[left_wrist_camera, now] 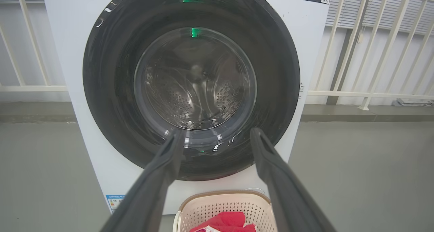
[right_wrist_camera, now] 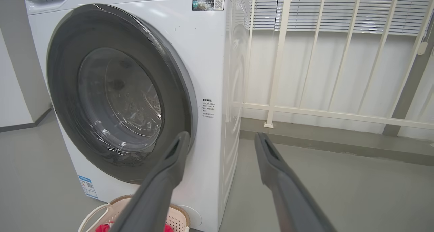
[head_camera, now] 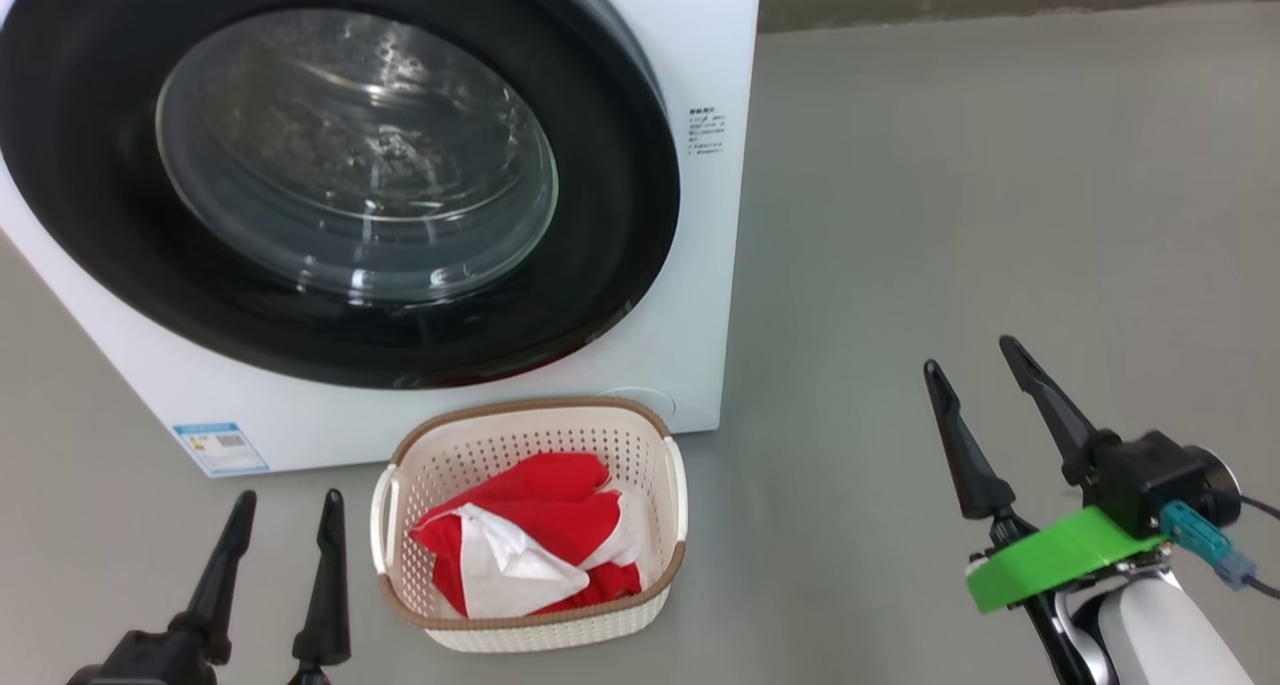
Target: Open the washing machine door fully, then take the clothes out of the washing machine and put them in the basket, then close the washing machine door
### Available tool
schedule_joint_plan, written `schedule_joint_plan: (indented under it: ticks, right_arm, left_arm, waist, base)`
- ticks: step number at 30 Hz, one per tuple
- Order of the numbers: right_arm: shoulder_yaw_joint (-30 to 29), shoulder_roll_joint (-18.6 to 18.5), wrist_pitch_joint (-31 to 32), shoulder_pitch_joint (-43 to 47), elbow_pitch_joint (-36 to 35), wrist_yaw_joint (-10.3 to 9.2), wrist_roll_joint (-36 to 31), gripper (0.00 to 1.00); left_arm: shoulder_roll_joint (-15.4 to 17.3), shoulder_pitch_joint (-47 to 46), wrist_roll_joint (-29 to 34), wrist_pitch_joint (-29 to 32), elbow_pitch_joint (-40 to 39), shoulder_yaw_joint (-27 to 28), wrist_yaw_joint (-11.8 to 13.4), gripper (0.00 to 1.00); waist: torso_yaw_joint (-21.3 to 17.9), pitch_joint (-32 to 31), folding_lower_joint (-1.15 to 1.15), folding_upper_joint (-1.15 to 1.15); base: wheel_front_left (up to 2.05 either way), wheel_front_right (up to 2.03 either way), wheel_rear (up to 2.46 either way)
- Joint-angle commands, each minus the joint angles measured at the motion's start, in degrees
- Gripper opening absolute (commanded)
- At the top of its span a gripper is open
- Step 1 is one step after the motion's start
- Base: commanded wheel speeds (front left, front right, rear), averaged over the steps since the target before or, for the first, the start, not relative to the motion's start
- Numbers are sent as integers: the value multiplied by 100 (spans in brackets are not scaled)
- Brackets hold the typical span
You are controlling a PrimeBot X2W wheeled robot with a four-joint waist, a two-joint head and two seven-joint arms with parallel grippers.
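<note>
**Head view:** The white washing machine (head_camera: 705,165) stands on a grey floor (head_camera: 1000,165), its round, black-rimmed door (head_camera: 620,215) shut flat against the front. Just in front of it sits the basket (head_camera: 530,408), holding the red and white clothes (head_camera: 545,510). The left gripper (head_camera: 289,497) hovers at the lower left beside the basket, its 2 fingers apart and empty. The right gripper (head_camera: 970,355), above a green collar (head_camera: 1050,557), hangs well to the right of the basket, fingers likewise spread and grasping nothing.

**Left wrist view:** The 2 dark fingers stand wide apart in front of the door's lower rim. The steel drum (left_wrist_camera: 190,100) shows through the glass. The basket's far end and a fold of red cloth lie between the fingers at the bottom edge. A white railing (left_wrist_camera: 366,93) runs behind the machine.

**Right wrist view:** The machine is seen from its right corner, door closed. The 2 fingers are spread and empty. The basket's rim shows at the bottom left, near the machine's foot. The railing and window blinds (right_wrist_camera: 322,8) stand behind.
</note>
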Motion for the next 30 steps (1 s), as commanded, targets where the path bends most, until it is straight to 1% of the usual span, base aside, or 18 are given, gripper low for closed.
schedule_joint_plan:
  ticks: [1, 7, 11, 16, 30]
  right_arm:
    - [52, -43, -32, 41, -259, -21, 17, 100]
    - [39, -94, -32, 402, -612, -21, 21, 100]
    - [49, -137, -32, 551, -716, -21, 16, 100]
    - [-84, -122, -32, 809, -889, -21, -89, 100]
    - [18, -80, -32, 1013, -883, -21, -153, 100]
  left_arm:
    - [91, -51, 58, -45, -137, 210, -45, 100]
    - [83, 31, 64, -45, -127, 225, -62, 100]
    - [92, 87, 76, -45, -138, 267, -67, 100]
    - [95, 176, 96, -45, -128, 311, -76, 100]
    - [78, 267, 92, -45, -48, 364, -100, 100]
  waist:
    - [-58, -120, 0, 0]
    - [-65, -253, 0, 0]
    - [-68, -310, 0, 0]
    - [-36, -410, 0, 0]
    - [-76, -536, 0, 0]
  base:
    - [0, 0, 0]
    - [0, 0, 0]
    - [0, 0, 0]
    - [0, 0, 0]
    - [0, 0, 0]
